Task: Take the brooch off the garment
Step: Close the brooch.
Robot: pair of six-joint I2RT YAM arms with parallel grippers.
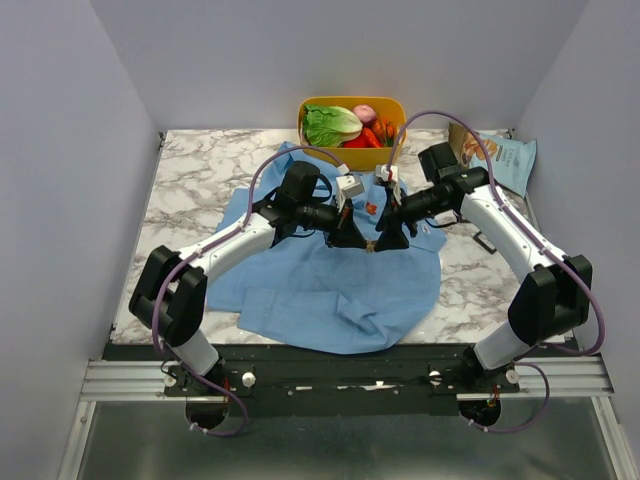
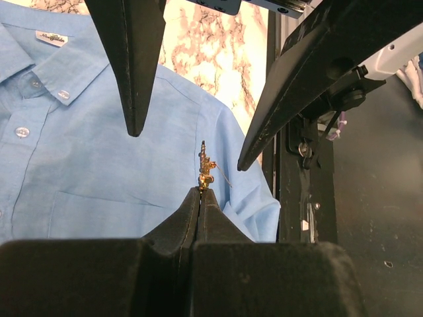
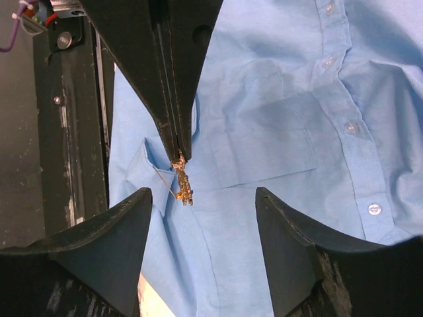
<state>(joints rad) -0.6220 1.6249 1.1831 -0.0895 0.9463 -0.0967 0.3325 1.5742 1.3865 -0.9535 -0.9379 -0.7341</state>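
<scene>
The garment (image 1: 320, 290) is a light-blue button-up shirt spread over the marble table, and it fills part of the left wrist view (image 2: 99, 165) and much of the right wrist view (image 3: 277, 132). My left gripper (image 1: 352, 237) (image 2: 200, 191) is shut on the brooch (image 2: 206, 168), a tiny gold-tan ornament with a thin pin sticking out sideways. The brooch (image 3: 183, 183) (image 1: 370, 245) hangs from those shut tips above the shirt front. My right gripper (image 1: 388, 238) (image 3: 203, 191) faces it, open, one finger on each side of the brooch and touching nothing.
A brighter red-orange ornament (image 1: 371, 208) sits on the shirt near the collar. A yellow basket (image 1: 352, 103) of vegetables stands at the back. A snack bag (image 1: 510, 160) lies at the back right. The black frame rail (image 2: 291, 172) runs along the near edge.
</scene>
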